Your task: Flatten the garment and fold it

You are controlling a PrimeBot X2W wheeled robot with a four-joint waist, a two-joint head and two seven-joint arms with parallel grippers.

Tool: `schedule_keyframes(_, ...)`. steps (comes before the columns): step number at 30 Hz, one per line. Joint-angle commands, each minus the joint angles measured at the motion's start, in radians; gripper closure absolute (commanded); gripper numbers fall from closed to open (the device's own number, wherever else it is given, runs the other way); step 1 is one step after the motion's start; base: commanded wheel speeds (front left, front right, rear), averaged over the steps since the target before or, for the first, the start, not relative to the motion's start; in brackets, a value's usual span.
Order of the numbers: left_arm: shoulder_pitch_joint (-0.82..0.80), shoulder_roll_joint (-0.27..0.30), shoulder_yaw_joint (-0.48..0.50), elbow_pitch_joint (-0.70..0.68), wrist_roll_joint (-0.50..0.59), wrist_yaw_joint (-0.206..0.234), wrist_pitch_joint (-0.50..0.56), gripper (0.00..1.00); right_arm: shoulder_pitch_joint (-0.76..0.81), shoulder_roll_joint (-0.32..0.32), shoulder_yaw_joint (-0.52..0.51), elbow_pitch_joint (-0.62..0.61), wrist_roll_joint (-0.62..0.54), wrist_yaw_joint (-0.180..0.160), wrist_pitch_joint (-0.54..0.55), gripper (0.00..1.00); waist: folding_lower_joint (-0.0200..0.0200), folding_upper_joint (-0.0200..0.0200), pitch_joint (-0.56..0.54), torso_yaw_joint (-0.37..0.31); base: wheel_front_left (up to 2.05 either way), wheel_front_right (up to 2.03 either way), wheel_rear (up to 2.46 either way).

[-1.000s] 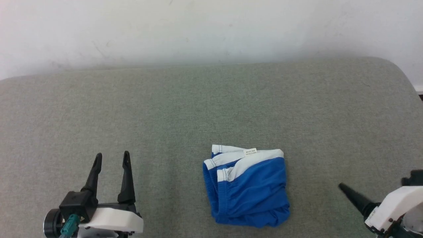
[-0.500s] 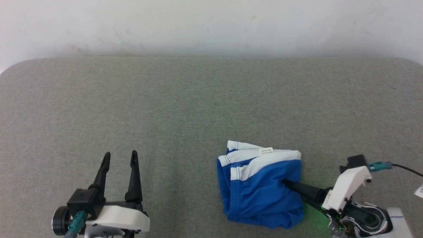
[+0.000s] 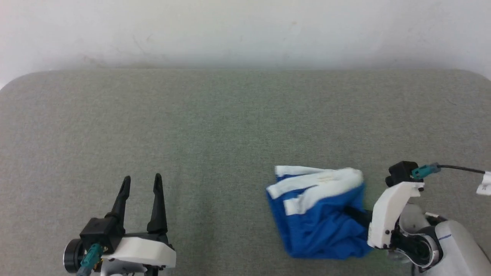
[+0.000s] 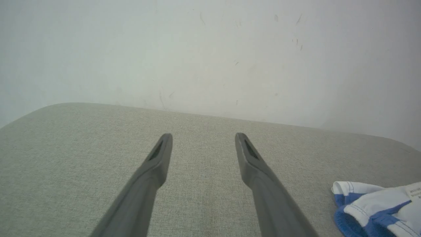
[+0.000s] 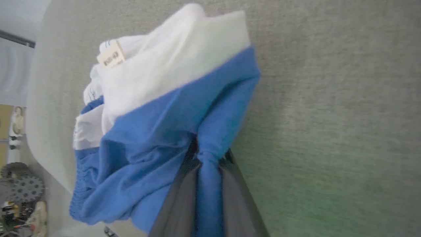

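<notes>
The garment (image 3: 318, 214), bright blue shorts with a broad white band, lies bunched on the grey-green cushion at the lower right of the head view. My right gripper (image 3: 351, 211) comes in from the right and is shut on a pinch of its blue fabric. In the right wrist view the garment (image 5: 154, 131) fills the centre and a blue fold is squeezed between the dark fingers (image 5: 179, 197) of my right gripper (image 5: 205, 154). My left gripper (image 3: 141, 183) stands open at the lower left, well clear of the shorts. The left wrist view has my left gripper (image 4: 202, 140) over bare cushion, with the garment (image 4: 378, 209) at the lower right.
The cushion (image 3: 215, 126) spreads wide, with a rounded back edge against a pale wall (image 3: 245, 30). A teal plug and black cable (image 3: 452, 168) run from my right wrist. Beyond the cushion's edge in the right wrist view lies clutter with a gear-shaped part (image 5: 26, 189).
My right gripper has come in from the right and closed on the blue fabric. The camera has shifted too. My left gripper holds its place.
</notes>
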State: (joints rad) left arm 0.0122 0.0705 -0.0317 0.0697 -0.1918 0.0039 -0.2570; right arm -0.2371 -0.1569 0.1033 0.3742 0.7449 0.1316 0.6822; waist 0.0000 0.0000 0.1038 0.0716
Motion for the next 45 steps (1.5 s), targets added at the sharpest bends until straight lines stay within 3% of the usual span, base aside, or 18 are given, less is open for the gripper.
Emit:
schedule_keyframes(1, 0.010, -0.002, 0.006, -0.002, 0.004, -0.003, -0.005, 0.00, 0.015, -0.050, 0.037, -0.013, -0.084, -0.001, -0.011, 1.00, 0.0000, 0.0000, -0.015, -0.039, 0.00, 0.00, 0.00)
schedule_keyframes(6, 0.019, -0.007, 0.005, -0.005, 0.002, -0.008, -0.005, 0.00, 0.013, -0.137, 0.115, -0.047, -0.269, -0.001, -0.024, 1.00, 0.0000, 0.0000, -0.022, -0.125, 0.00, 0.00, 0.00)
schedule_keyframes(14, -0.016, -0.011, -0.018, -0.013, 0.014, -0.026, -0.005, 0.00, -0.046, -0.271, 0.129, -0.005, -0.378, -0.001, -0.016, 1.00, 0.0000, 0.0000, 0.034, -0.287, 0.00, 0.00, 0.00)
schedule_keyframes(22, -0.124, -0.001, -0.064, -0.005, 0.051, -0.057, -0.005, 0.00, -0.170, -0.325, 0.046, 0.177, -0.431, -0.001, -0.214, 1.00, 0.0000, 0.0000, 0.154, -0.351, 0.00, 0.00, 0.00)
schedule_keyframes(28, -0.182, 0.006, -0.085, -0.007, 0.062, -0.066, -0.004, 0.00, -0.281, -0.337, -0.014, 0.338, -0.489, -0.001, -0.434, 1.00, 0.0000, 0.0000, 0.236, -0.350, 0.00, 0.00, 0.00)
schedule_keyframes(30, -0.190, 0.006, -0.088, -0.009, 0.064, -0.066, -0.004, 0.00, -0.296, -0.336, -0.027, 0.371, -0.504, -0.001, -0.457, 1.00, 0.0000, 0.0000, 0.246, -0.347, 0.00, 0.00, 0.00)
schedule_keyframes(31, -0.198, 0.007, -0.091, -0.012, 0.065, -0.066, -0.004, 0.00, -0.310, -0.334, -0.040, 0.403, -0.520, -0.001, -0.483, 0.95, 0.0000, 0.0000, 0.255, -0.344, 0.00, 0.00, 0.00)
schedule_keyframes(33, -0.210, 0.006, -0.097, -0.014, 0.066, -0.067, -0.004, 0.00, -0.331, -0.326, -0.059, 0.456, -0.550, -0.001, -0.547, 0.03, 0.0000, 0.0000, 0.269, -0.335, 0.00, 0.00, 0.00)
schedule_keyframes(41, -0.209, 0.001, -0.092, -0.009, 0.045, -0.057, -0.005, 0.00, -0.355, -0.326, -0.145, 0.619, -0.677, -0.001, -0.873, 0.00, 0.0000, 0.0000, 0.242, -0.315, 0.00, 0.00, 0.00)
schedule_keyframes(45, -0.180, -0.004, -0.083, 0.002, 0.019, -0.056, -0.005, 0.00, -0.314, -0.324, -0.231, 0.658, -0.744, -0.001, -0.918, 0.00, 0.0000, 0.0000, 0.186, -0.315, 0.00, 0.00, 0.00)
